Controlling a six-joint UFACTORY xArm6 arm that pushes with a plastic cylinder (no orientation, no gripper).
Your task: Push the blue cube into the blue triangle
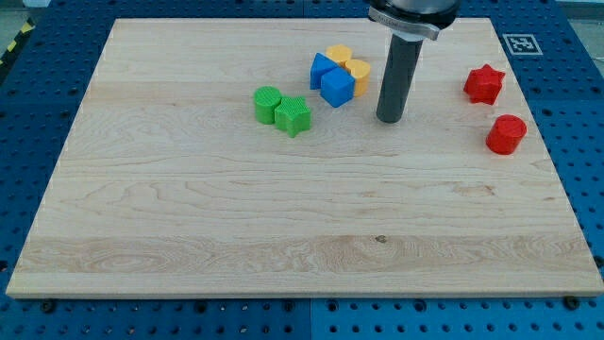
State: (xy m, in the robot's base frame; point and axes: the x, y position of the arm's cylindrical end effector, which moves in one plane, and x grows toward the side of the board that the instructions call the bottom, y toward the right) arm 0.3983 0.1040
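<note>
So the small blue plastic cube [337, 87] sits near the top middle of the light wooden board [189, 217], already touching the blue triangle block [321, 68] at its 11 o'clock. Two yellow blocks [348, 64] crowd in behind them. The dark rod's tip [390, 119] rests at the cube's 3 o'clock, just beside it, not touching. No jaws on this rig, just the rod.

The wooden board [283, 217] lies on a blue pegboard bench [38, 85]. Taking the blue cube [337, 87] as landmark: the blue triangle [321, 68] touches it at the view's upper left; two yellow blocks [359, 74] sit pressed just behind it. The green cylinder [268, 104] and green star [293, 115] lie to its left. The red star [484, 84] and red cylinder [506, 134] lie well to its right. My tip [390, 119] rests on the board just right of it.
</note>
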